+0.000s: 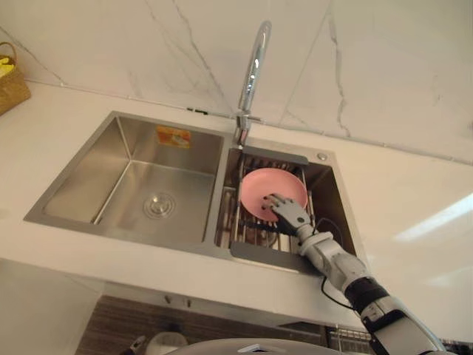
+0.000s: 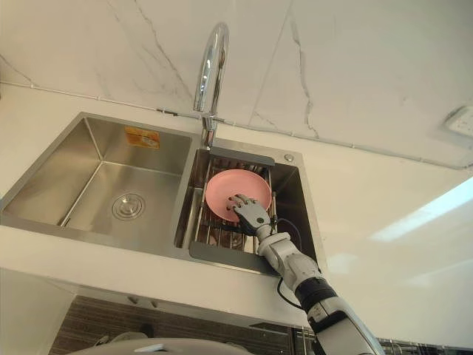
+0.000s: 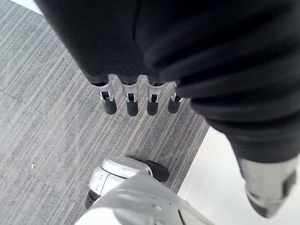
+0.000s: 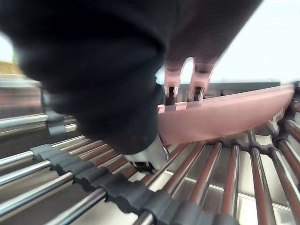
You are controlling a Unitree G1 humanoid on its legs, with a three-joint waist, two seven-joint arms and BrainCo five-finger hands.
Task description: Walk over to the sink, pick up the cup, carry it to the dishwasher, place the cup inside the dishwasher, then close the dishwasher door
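Pink dish point(image 1: 259, 191), round and shallow and not really a cup, lies with its open side up on a rack of metal bars point(image 1: 247, 235) in the small right basin of the sink point(image 1: 111, 170). In the right wrist view its underside is at the bars and it looks a little tilted.

The right hand point(image 1: 288, 214) reaches down into this basin from the near right side and is on the near edge of the dish. Its fingers point(image 4: 199, 82) go over the rim to the inner side, and the thumb point(image 4: 149, 158) is under the rim, so the rim is pinched between them.

The large left basin has a round drain in its bottom and a sticker on its back wall. A tall curved faucet point(image 1: 251, 74) stands behind the wall between the two basins. Around the sink is a pale counter point(image 1: 414, 207), and behind it a white marble wall point(image 1: 111, 44). A woven basket point(image 1: 11, 85) stands on the counter far to the left.

The left hand point(image 3: 129, 101) hangs over a grey striped floor point(image 3: 47, 117), its fingers straight and holding nothing.
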